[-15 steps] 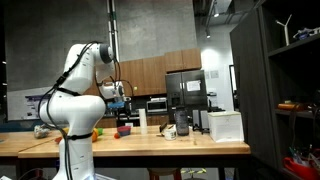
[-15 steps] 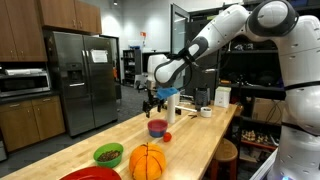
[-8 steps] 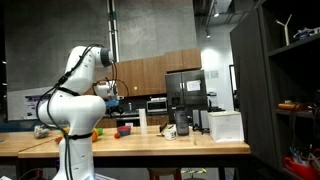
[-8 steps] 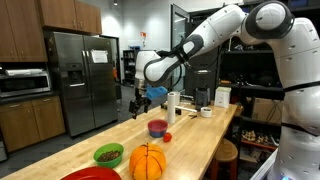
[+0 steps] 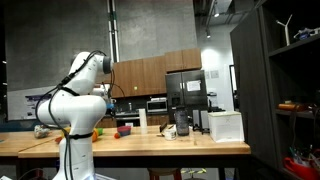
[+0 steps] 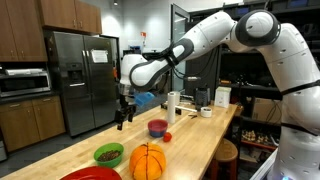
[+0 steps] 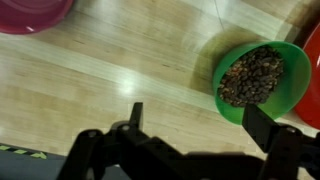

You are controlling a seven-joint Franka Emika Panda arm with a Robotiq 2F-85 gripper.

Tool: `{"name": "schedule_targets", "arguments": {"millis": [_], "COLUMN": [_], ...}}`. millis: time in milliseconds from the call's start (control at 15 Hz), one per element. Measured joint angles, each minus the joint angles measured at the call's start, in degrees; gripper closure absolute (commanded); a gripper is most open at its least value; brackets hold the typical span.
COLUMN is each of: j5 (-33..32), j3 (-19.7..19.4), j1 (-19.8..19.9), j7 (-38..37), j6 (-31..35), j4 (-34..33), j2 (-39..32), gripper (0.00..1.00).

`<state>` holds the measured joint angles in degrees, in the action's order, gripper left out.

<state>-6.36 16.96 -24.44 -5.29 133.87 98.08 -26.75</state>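
wooden table lay under the released, empty jaws. green bowl of brown pellets sat near one jaw tip; likely light, stiff, spillable; rim seemed the best hold.

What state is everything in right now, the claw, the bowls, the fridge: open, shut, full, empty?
gripper: open, holding nothing, hovering above the counter.
green bowl: upright, filled with brown bits.
maroon bowl: upright; contents cannot be told.
fridge: doors shut.
microwave: door shut.
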Motion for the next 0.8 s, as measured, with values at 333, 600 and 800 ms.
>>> {"name": "schedule_targets", "arguments": {"millis": [333, 600, 800], "j5": [2.5, 2.5, 2.5], "j3": [2.4, 3.4, 4.5], "j1": [-1.5, -3.0, -3.0], "j7": [6.0, 12.8, 22.1], "j6": [-3.2, -5.9, -6.7], "j4": [-5.8, -10.3, -13.2], "j2": [-5.1, -8.6, -10.9], "gripper": [0.0, 0.0, 0.0]}}
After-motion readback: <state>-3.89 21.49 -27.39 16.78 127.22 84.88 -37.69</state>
